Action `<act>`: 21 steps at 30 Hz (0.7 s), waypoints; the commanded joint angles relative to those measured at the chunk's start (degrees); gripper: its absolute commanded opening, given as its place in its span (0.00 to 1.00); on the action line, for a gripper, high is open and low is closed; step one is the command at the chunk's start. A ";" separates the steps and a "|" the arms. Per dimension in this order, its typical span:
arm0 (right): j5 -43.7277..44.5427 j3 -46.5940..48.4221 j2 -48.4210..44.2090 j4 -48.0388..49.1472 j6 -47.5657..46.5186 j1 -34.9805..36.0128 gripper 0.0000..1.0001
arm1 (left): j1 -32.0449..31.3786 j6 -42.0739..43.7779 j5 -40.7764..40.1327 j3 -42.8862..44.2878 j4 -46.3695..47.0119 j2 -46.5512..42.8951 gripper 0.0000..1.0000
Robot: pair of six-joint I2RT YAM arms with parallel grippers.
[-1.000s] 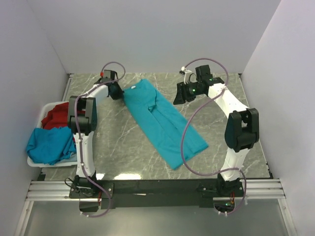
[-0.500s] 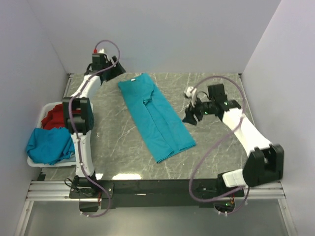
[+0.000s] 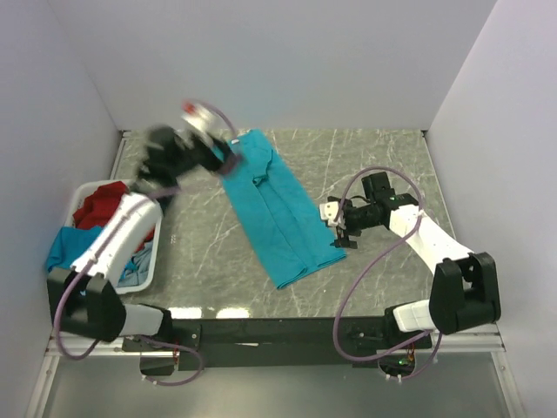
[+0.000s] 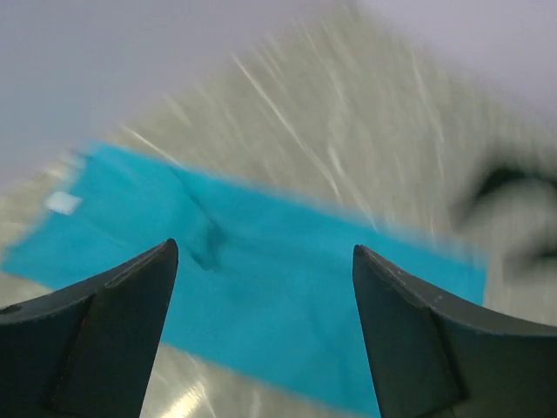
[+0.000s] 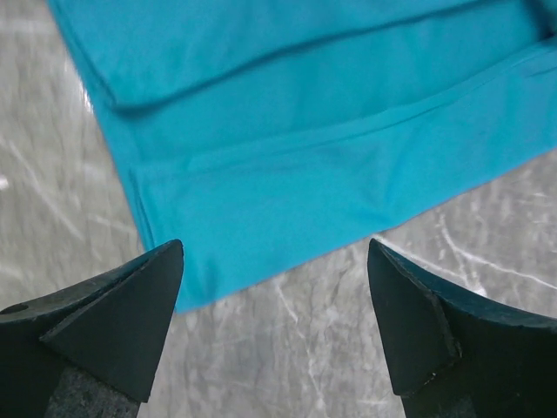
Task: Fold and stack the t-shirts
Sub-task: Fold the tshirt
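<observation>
The grey marbled desk [image 3: 209, 252] carries one teal shirt [image 3: 277, 209] near its middle, folded lengthwise into a flat, narrow strip. Its long axis runs diagonally: the collar end points to the far left, the hem end to the near right. A white basket [image 3: 153, 257] sits at the desk's left edge, well apart from the strip, with a red shirt [image 3: 103, 205] and a blue shirt [image 3: 59, 248] bunched inside. The left jaws, blurred, are spread wide over the collar end, gripping nothing. The right jaws are also spread wide and empty, over the strip's hem edge on its right side.
</observation>
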 commanded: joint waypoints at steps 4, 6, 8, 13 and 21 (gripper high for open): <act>3.24 0.92 2.86 -6.21 -11.03 -0.32 0.89 | -27.60 29.46 -4.27 -23.88 -9.61 -16.19 0.80; 3.06 0.66 3.04 -6.38 -10.51 -0.41 0.89 | -32.46 27.52 -9.26 -28.90 -9.60 -17.61 0.78; 3.32 0.48 3.12 -6.64 -9.98 -0.41 0.89 | -39.67 26.46 -13.93 -32.41 -8.29 -18.24 0.77; 3.06 0.22 3.65 -6.82 -9.10 -0.58 0.88 | -49.08 22.68 -23.42 -35.42 -1.88 -11.32 0.78; 3.76 -0.48 4.79 -8.32 -10.24 -0.49 0.86 | -52.34 24.52 -30.65 -32.26 2.53 -0.93 0.73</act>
